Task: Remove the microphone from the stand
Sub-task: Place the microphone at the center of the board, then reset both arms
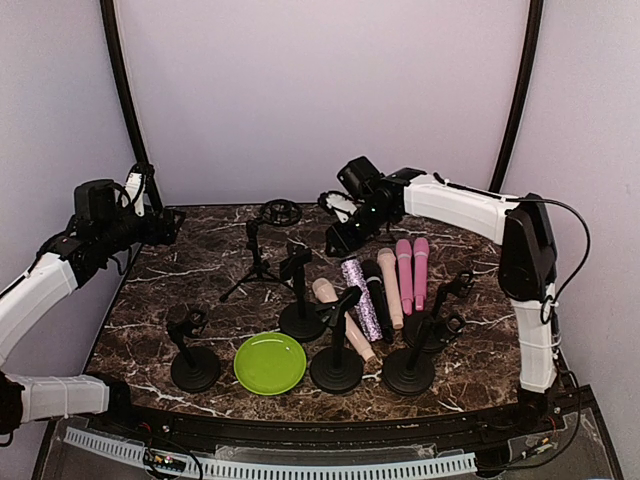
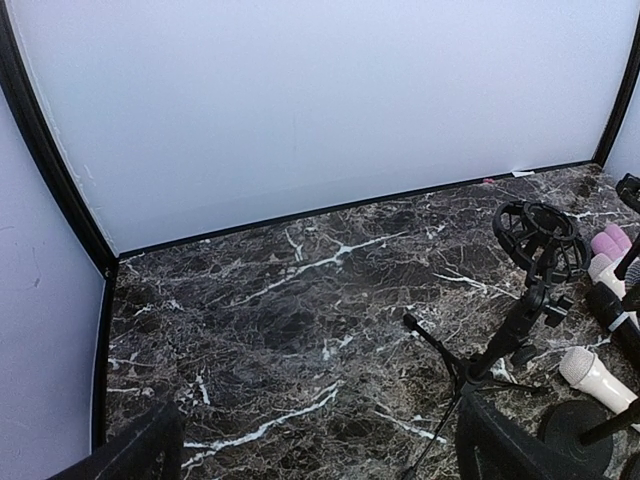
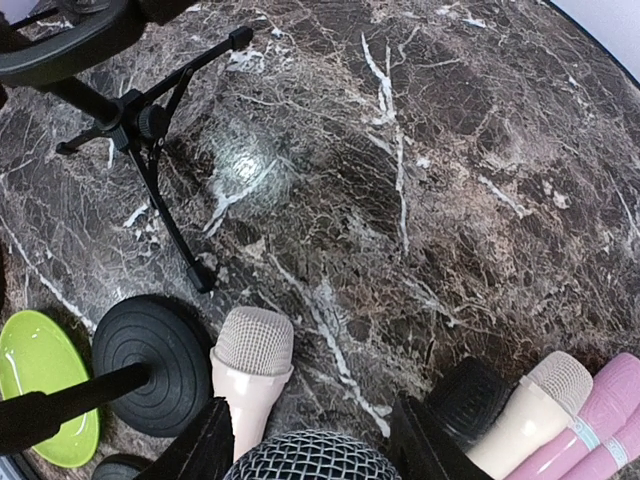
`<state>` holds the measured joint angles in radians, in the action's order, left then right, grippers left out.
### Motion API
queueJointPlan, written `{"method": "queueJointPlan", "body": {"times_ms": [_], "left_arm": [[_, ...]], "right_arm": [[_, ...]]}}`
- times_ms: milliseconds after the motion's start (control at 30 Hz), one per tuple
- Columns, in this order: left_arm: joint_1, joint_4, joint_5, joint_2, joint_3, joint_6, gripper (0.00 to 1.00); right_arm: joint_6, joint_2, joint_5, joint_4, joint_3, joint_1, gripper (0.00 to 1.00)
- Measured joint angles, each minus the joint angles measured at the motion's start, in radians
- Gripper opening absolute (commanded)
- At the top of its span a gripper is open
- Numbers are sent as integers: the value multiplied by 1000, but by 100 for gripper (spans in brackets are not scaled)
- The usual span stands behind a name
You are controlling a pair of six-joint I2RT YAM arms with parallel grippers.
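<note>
Your right gripper (image 3: 310, 418) was clamped on the grey mesh-headed microphone (image 3: 310, 458); mic was held clear of the stands, above the dark veined marble table (image 1: 200, 290); a cream mesh-headed microphone (image 3: 250, 365) and a black round stand base (image 3: 150, 365) lay just below it; the row of pink, black and cream microphones lying flat (image 1: 404, 275) was near; the black tripod stand with ring mount (image 1: 262, 250) stood beside; your left gripper (image 2: 315, 455) hung with fingers spread wide over bare marble at the far-left corner, well apart from the stands.
</note>
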<state>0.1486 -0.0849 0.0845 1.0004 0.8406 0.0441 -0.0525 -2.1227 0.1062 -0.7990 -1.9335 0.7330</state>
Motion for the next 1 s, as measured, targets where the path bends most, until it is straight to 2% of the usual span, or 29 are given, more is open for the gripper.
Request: {"method": "queueJointPlan", "body": {"times_ms": [467,700,900,1000], "left_arm": [[0,0,-5,3,0,0,96],[0,0,-8,5,0,0,97],[0,-22,-37,27,11,-76,99],[-2,-27,-58,42,13,-125,99]], "right_arm": [[-82,-27,51,153,111,-36,71],[-107,-9,68,243,209,-47,83],[-137,153,72,372,385,-82,97],[-158,285,66,461,477,-125,99]]}}
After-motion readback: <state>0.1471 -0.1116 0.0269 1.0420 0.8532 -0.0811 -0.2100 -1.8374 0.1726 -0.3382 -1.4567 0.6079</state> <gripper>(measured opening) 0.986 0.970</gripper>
